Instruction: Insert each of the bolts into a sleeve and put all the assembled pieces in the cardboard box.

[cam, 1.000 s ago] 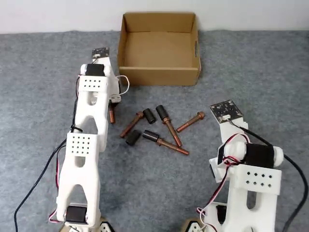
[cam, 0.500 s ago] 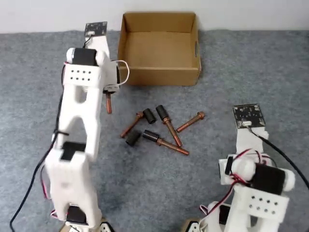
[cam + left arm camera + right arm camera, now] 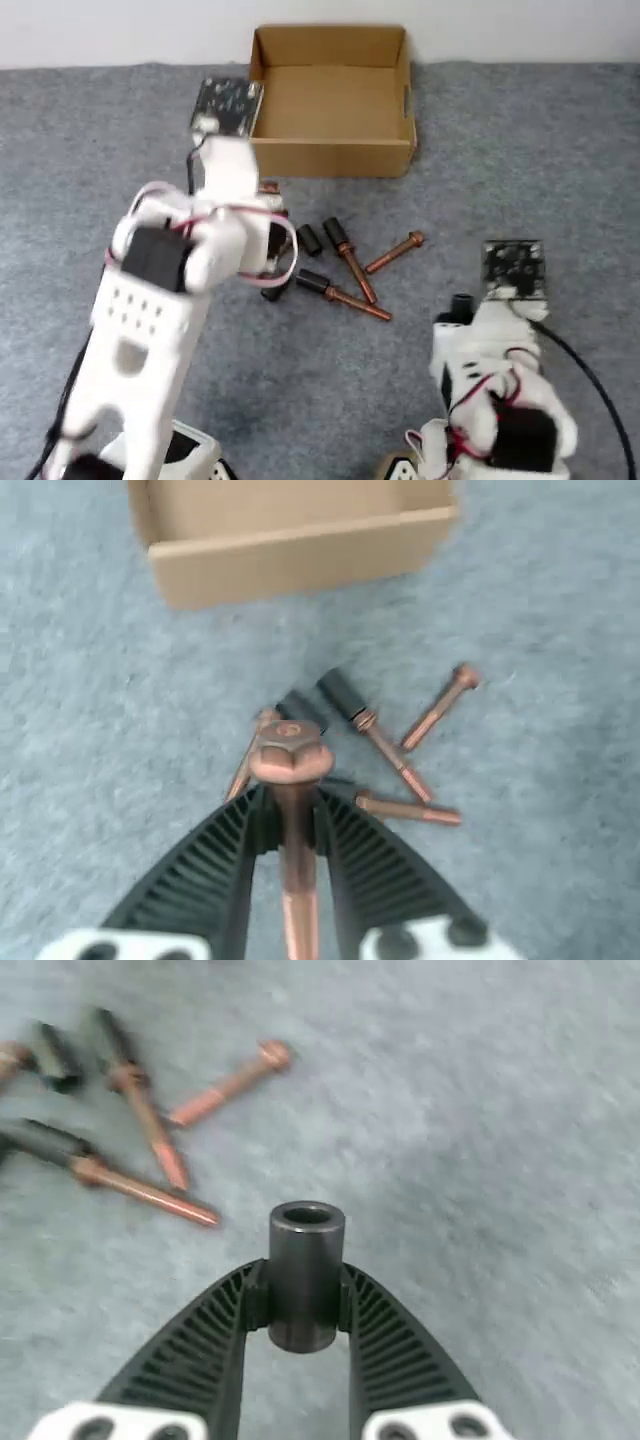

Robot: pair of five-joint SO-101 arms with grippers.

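- The left tool (image 3: 290, 802) is clenched on the shank of a bolt (image 3: 290, 760), whose hex head pokes out past the fingertips.
- The right tool (image 3: 303, 1285) grips a sleeve (image 3: 307, 1245) across its middle. The open bore is at the far end, pointing away from the wrist.
- The box (image 3: 330, 158) stands at the far side of the table (image 3: 560, 150), and we see nothing in it, so we judge that no piece has been delivered yet.
- On the table in front of the box, a first pair (image 3: 347, 258) and a second pair (image 3: 340, 296) each look to us like a bolt with a sleeve already at its head end. We cannot be sure how far they are seated.
- A loose bolt (image 3: 393, 253) and a loose sleeve (image 3: 308, 238) lie beside them, and more pieces are partly hidden under the left arm (image 3: 150, 300).
- We judge the step in hand to be joining the held bolt and held sleeve. That is not yet done, and the rest of the fitting and all the boxing remain.
- The left arm stands high with its elbow up, and its wrist hangs over the pile just in front of the box.
- The right arm (image 3: 500, 390) is folded close to its base at the near right, well apart from the pile and from the other tool.
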